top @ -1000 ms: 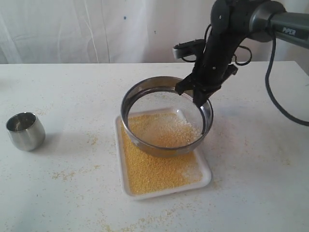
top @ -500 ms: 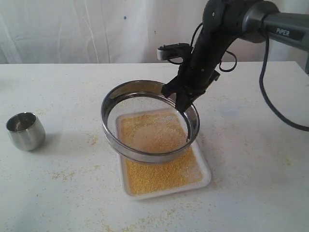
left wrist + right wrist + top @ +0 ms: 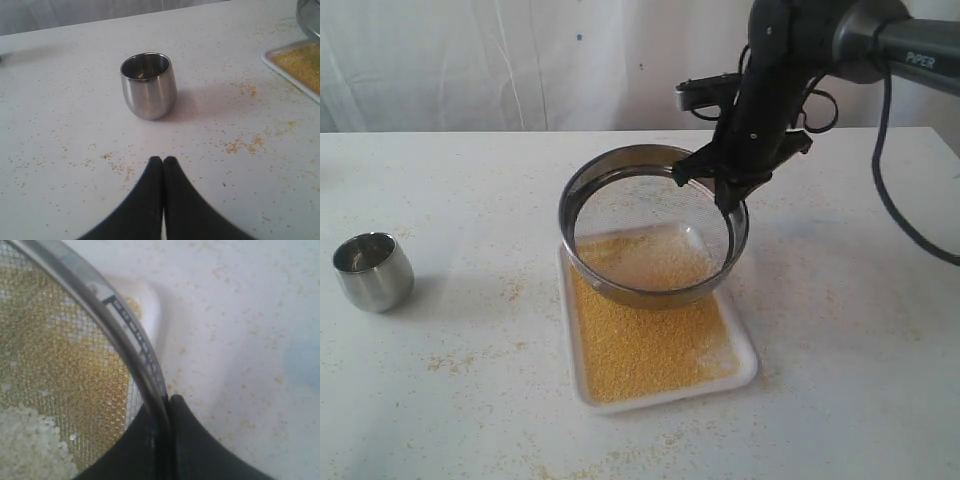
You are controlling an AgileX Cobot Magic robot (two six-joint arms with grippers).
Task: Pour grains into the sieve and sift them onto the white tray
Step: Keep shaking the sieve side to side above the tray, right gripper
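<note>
The sieve (image 3: 650,296) hangs tilted above the white tray (image 3: 752,364), held by its far right rim. My right gripper (image 3: 728,196) is shut on that steel rim (image 3: 125,322), one finger inside the mesh and one outside. Whitish coarse grains (image 3: 655,262) lie on the mesh (image 3: 60,365). Fine yellow grains (image 3: 645,350) cover the tray below. My left gripper (image 3: 163,160) is shut on nothing, low over the table a little short of the steel cup (image 3: 148,85). It is out of the exterior view.
The small steel cup (image 3: 372,270) stands upright at the table's left and looks empty. Stray yellowish specks (image 3: 455,360) dot the white table around the tray and cup. The tray's corner (image 3: 295,65) shows in the left wrist view.
The sieve swung left half a second ago and has now swung back right and slightly away, still in my right gripper. More fine yellow grain lies on the tray. The cup has not moved.
</note>
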